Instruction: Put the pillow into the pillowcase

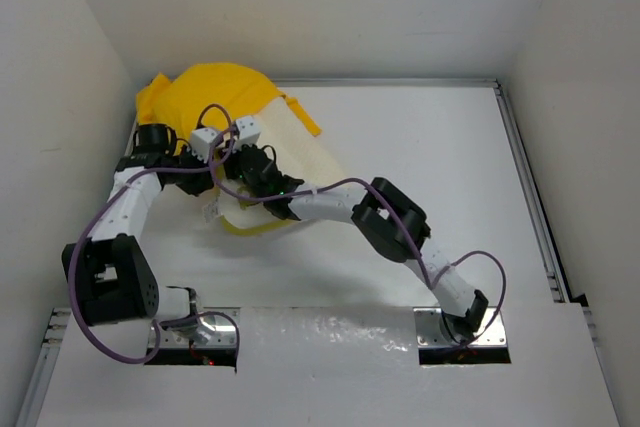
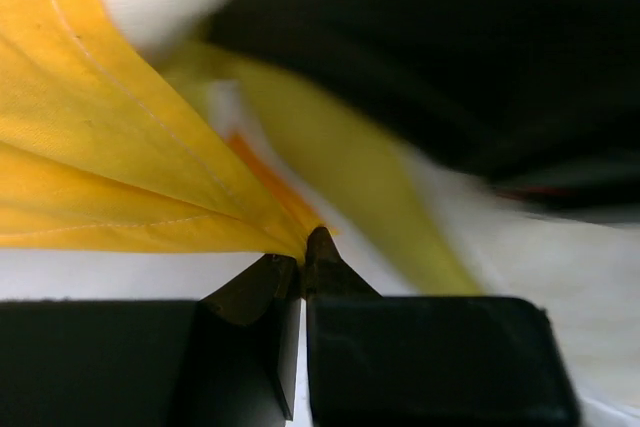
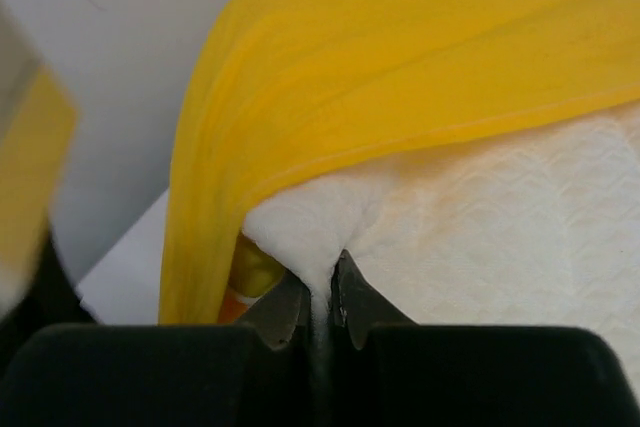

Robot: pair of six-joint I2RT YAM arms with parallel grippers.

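Both sets of jaws clenched; pillow (image 3: 500,227) partly sheathed.
We find left gripper (image 2: 303,255) pinching pillowcase (image 2: 100,147) fabric at its jaw tips, right gripper (image 3: 322,282) nipping pillow likewise, presumably to feed it inward.

Upper left of the frame, the pillowcase (image 1: 215,92) sits bunched in a bright yellow heap near the back corner. It covers the far end of the pillow (image 1: 300,152), whose cream body sticks out toward the middle of the white table (image 1: 430,157). The left arm (image 1: 125,207) bends up from the lower left, and the right arm (image 1: 390,217) reaches across from the lower right. The left gripper (image 1: 212,185) and right gripper (image 1: 240,179) meet just beside each other at the pillow's near left edge. From up here, the wrists hide their fingertips. Purple cables (image 1: 480,267) loop along both arms.
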